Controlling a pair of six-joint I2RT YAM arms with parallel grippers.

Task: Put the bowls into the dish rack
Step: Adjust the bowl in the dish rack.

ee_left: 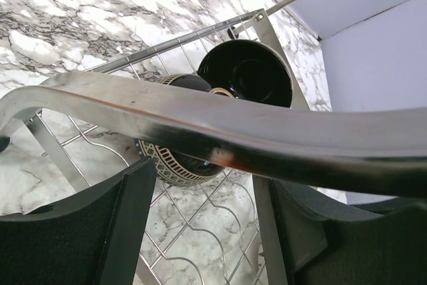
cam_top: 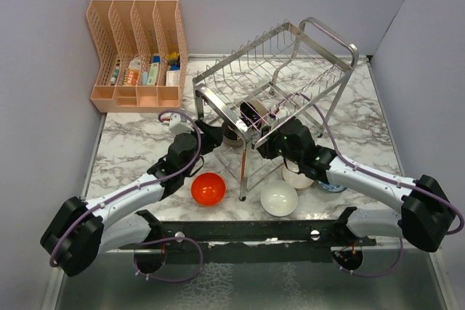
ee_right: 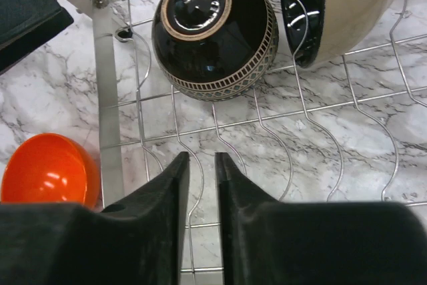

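The steel dish rack (cam_top: 320, 34) stands mid-table. On its lower tier a dark patterned bowl (ee_right: 213, 31) lies upside down, and a dark-and-cream bowl (ee_right: 343, 1) stands on edge beside it. My right gripper (ee_right: 202, 165) hovers over the tier's wires just short of them, its jaws a narrow gap apart and holding nothing. My left gripper (ee_left: 207, 231) is open and empty at the rack's left front, behind a steel bar (ee_left: 200, 118). On the table in front lie a red-orange bowl (cam_top: 208, 189), a white bowl (cam_top: 279, 198), a beige-pink bowl (cam_top: 294, 178) and a blue-patterned bowl (cam_top: 334, 187).
A peach plastic organiser (cam_top: 138, 52) with small bottles stands at the back left. Grey walls close in both sides and the back. The rack's legs (cam_top: 243, 179) stand between the two arms, next to the red-orange bowl.
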